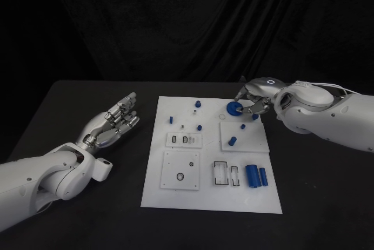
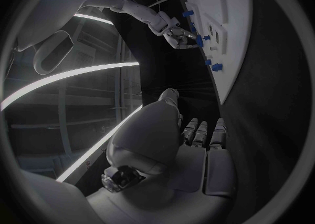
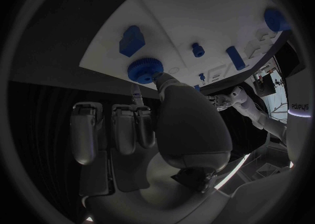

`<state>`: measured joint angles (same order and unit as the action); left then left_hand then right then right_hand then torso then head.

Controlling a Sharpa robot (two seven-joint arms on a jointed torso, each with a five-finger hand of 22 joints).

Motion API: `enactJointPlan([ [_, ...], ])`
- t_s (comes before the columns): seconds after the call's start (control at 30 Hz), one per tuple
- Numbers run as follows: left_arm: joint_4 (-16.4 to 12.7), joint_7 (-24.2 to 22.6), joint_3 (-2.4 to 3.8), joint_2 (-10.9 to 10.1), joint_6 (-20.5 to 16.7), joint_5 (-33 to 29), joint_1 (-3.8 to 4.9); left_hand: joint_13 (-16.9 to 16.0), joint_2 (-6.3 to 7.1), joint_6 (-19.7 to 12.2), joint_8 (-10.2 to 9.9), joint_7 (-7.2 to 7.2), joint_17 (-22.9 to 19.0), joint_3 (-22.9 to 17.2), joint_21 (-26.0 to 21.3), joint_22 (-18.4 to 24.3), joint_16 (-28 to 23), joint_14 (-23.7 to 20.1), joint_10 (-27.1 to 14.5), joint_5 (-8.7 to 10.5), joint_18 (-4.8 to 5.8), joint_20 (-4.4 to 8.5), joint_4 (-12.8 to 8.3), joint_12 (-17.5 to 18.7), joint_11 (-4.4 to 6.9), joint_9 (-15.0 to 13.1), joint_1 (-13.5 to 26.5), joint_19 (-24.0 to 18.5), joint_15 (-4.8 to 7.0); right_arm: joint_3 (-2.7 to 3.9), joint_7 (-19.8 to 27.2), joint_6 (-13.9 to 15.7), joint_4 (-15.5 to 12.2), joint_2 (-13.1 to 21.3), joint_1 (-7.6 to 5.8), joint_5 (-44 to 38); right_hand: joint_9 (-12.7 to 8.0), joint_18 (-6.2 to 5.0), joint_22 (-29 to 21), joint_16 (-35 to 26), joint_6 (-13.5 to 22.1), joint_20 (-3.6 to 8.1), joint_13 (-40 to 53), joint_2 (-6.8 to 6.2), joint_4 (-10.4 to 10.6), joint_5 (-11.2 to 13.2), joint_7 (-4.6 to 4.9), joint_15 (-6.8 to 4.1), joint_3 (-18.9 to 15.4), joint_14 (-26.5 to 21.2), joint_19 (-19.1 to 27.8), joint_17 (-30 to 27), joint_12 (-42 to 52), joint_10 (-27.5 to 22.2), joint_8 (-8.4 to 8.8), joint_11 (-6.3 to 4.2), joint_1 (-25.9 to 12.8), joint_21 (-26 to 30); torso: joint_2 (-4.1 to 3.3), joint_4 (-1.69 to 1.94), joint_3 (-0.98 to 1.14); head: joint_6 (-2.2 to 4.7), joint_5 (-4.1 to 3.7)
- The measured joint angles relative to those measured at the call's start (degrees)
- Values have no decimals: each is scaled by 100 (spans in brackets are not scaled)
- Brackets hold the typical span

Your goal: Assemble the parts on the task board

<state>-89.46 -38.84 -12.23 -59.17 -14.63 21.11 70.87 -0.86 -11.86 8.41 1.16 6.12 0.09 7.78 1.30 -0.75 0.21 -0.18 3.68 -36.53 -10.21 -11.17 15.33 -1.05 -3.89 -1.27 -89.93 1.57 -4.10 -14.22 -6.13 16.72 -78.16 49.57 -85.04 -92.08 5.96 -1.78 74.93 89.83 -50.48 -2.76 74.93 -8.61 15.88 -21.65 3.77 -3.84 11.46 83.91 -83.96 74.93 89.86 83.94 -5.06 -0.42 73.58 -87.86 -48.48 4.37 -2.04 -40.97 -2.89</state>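
Note:
The white task board (image 1: 210, 193) lies in the middle of the black table. My right hand (image 1: 253, 102) hovers at the board's far right corner and pinches a blue knurled disc (image 1: 234, 107) between thumb and a finger. In the right wrist view the thumb tip (image 3: 164, 83) touches the disc (image 3: 145, 69) over the board (image 3: 197, 13). My left hand (image 1: 115, 123) hovers palm up to the left of the board, fingers apart, holding nothing. The left wrist view shows the left hand (image 2: 197, 134), the board (image 2: 230, 34) and the right hand (image 2: 178, 33) far off.
Small blue pegs (image 1: 198, 103) stand on the far half of the board, one on a raised plate (image 1: 240, 136). Two blue cylinders (image 1: 252, 175) lie at the near right beside empty slots (image 1: 222, 173). Two more raised plates (image 1: 181, 171) sit at the left.

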Motion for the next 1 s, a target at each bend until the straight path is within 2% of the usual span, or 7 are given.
enactJointPlan([
  [0.33,8,0,0,1,19,0,0,0,0,23,0,-23,1,0,0,0,0,0,0,0,0,0,0,0,0,0,0,0,0,5,-24,-90,39,-49,43,2,75,0,-1,0,-99,0,0,31,15,-4,19,0,-15,0,0,0,0,0,-49,0,32,0,1,6,-1,-14,-13],
  [0.5,12,0,0,5,31,0,0,-1,0,48,0,-48,1,0,0,0,0,0,0,0,0,0,0,0,0,1,0,0,0,17,-40,-118,57,-69,52,2,118,-1,-1,0,-195,0,-1,-21,-1,-4,26,0,-31,0,0,0,0,0,-83,0,88,0,1,6,-2,-21,-15],
  [0.83,23,0,0,6,53,0,0,-1,0,50,0,-50,-2,-8,0,0,0,0,0,0,0,0,9,0,0,-5,0,0,0,31,-63,-128,70,-94,59,2,233,-1,-1,0,-265,0,-1,-20,-33,-4,-4,0,-63,0,0,-1,0,0,-122,0,205,0,-1,3,-4,-21,-2],
  [0.9,30,0,0,8,58,0,0,-1,0,50,0,-50,-3,-15,0,0,0,0,0,0,0,0,16,0,0,-5,0,0,0,35,-66,-128,71,-99,59,2,302,-1,-2,0,-336,0,-1,18,-32,-4,-13,0,-63,0,0,-1,0,0,-179,0,242,0,-1,2,-4,-21,-2],
  [1.0,35,0,0,13,67,0,0,-1,0,72,0,-72,-4,-15,0,0,0,0,0,0,0,0,16,0,0,-4,0,0,0,43,-66,-120,71,-111,59,3,483,-1,-2,0,-541,20,-1,57,-82,1,-52,-16,-114,16,-20,-1,0,1,-332,-81,282,0,0,1,-4,-21,-2],
])
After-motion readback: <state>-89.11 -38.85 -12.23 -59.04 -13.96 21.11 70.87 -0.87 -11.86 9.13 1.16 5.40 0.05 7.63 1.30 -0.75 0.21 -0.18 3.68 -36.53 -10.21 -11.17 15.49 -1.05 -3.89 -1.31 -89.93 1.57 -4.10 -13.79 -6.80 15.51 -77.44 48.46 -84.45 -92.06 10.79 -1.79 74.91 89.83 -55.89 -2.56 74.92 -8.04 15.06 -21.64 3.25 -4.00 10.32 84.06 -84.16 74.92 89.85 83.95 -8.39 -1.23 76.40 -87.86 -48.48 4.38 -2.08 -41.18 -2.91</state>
